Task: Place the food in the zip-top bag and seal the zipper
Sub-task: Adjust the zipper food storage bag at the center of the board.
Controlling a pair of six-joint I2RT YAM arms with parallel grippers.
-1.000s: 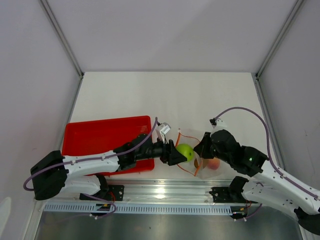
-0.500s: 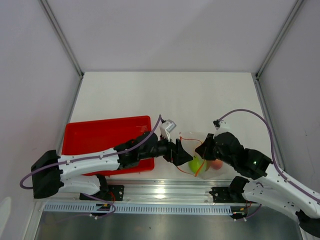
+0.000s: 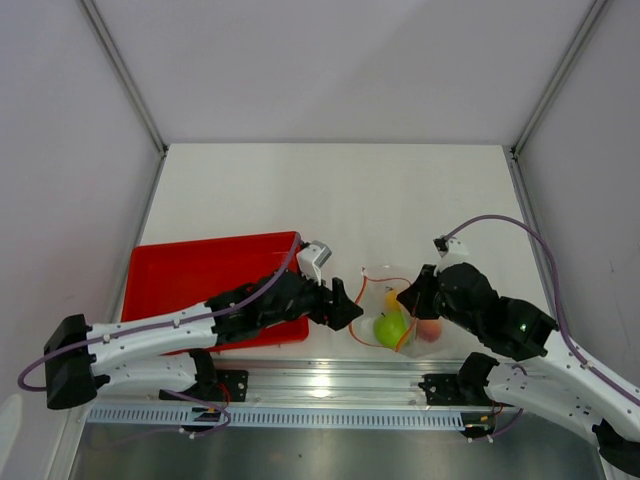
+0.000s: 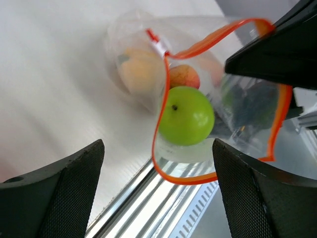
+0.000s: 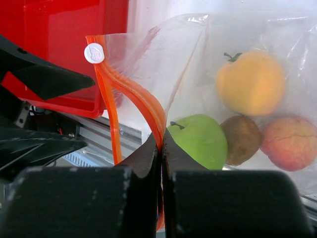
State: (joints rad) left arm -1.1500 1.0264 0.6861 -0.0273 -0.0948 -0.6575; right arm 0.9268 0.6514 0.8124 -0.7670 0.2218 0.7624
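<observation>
At the table's near edge, 5 o'clock: zip-top bag (image 5: 163,59) holds all the food: green apple (image 5: 198,141), brown fruit (image 5: 241,140), peach (image 5: 290,143), yellow fruit (image 5: 250,82). Right gripper (image 5: 161,146) is clenched on the zipper (image 4: 282,109). Left gripper (image 3: 345,305) is released and empty, at the bag's 9 o'clock. Judged: film soft, slippery, light, so take the stiffer strip. Mouth gapes. Red tray (image 3: 200,270) crowds 8 o'clock; room lies toward 12.
</observation>
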